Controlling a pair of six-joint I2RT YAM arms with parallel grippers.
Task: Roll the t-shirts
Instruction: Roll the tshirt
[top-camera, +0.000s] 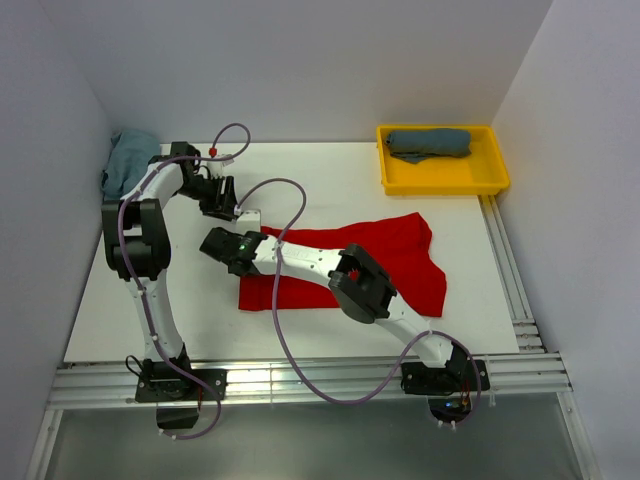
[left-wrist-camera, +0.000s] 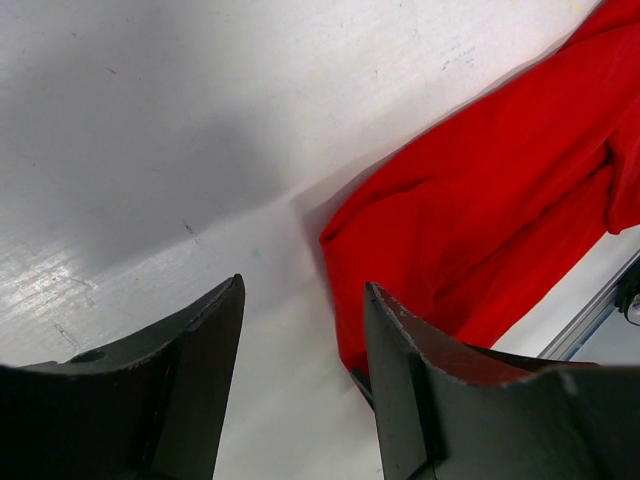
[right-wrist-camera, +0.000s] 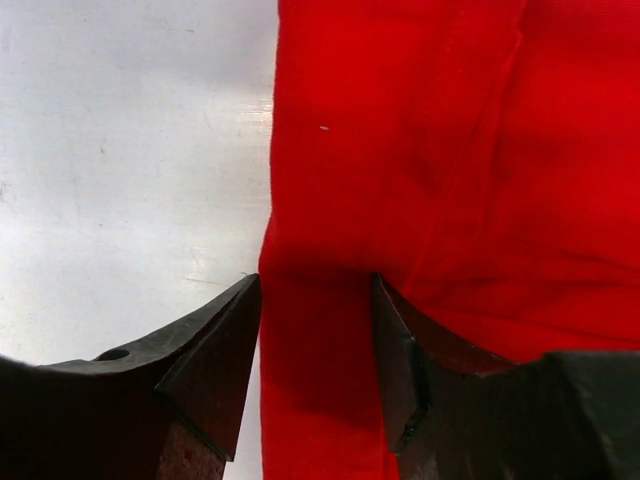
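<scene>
- Top external: white counter (top-camera: 150, 300) boxed in by plain white walls (top-camera: 300, 60) at the back and on both sides. Metal rails (top-camera: 300, 380) run along the near edge and down the right edge.
- Yellow tray (top-camera: 440, 185) sits at the far right corner, with a rolled slate blue-grey t-shirt (top-camera: 430, 143) inside it.
- Pale teal t-shirt (top-camera: 125, 160) is bunched up in the far left corner against the wall.
- Red t-shirt (top-camera: 400, 250) lies flat mid-counter, long axis running left to right. The left end is a straight edge; the right end flares wider, with one corner reaching towards the near right. I cannot tell which end is the collar.
- Left gripper (top-camera: 240, 210) is at the shirt's far left corner. On the left wrist view the left gripper (left-wrist-camera: 303, 290) has its jaws apart, with bare counter in the gap and nothing held. The red cloth (left-wrist-camera: 480, 210) lies just beside its right finger.
- Right gripper (top-camera: 222, 248) is over the shirt's left edge. On the right wrist view the right gripper (right-wrist-camera: 315, 285) has its jaws parted, and the edge of the red cloth (right-wrist-camera: 450, 150) runs through the gap, not pinched.
</scene>
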